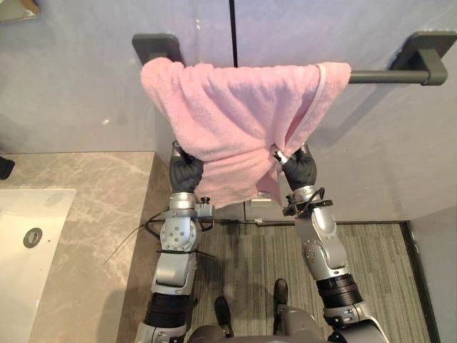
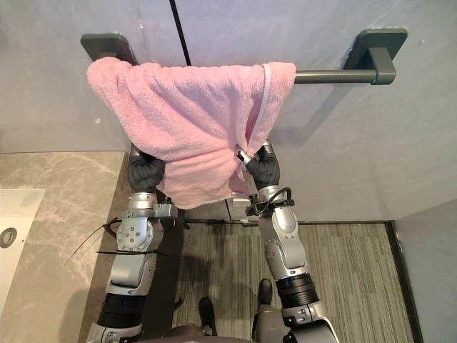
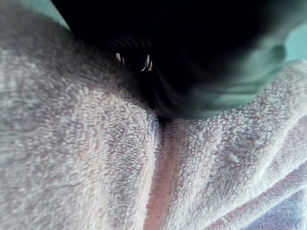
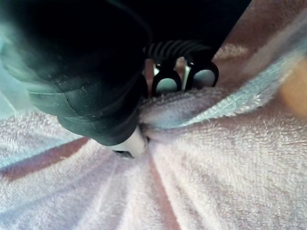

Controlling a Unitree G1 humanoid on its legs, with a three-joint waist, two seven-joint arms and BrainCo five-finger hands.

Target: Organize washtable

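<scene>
Pink towel (image 1: 235, 121) hangs over the dark wall bar (image 1: 389, 75), bunched toward its left end. Both arms reach up to the towel's lower edge. Right hand (image 1: 300, 170) at the lower right corner, thumb & fingers pinching a fold of cloth. Left hand (image 1: 186, 173) at the lower left edge, fingers hidden behind the towel, so can't tell open or closed. Counter (image 1: 93, 207) w/ sink (image 1: 18, 250) lies to the left.

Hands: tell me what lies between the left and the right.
The lower part of the pink towel hangs between the left hand and right hand; both eye views show it.
</scene>
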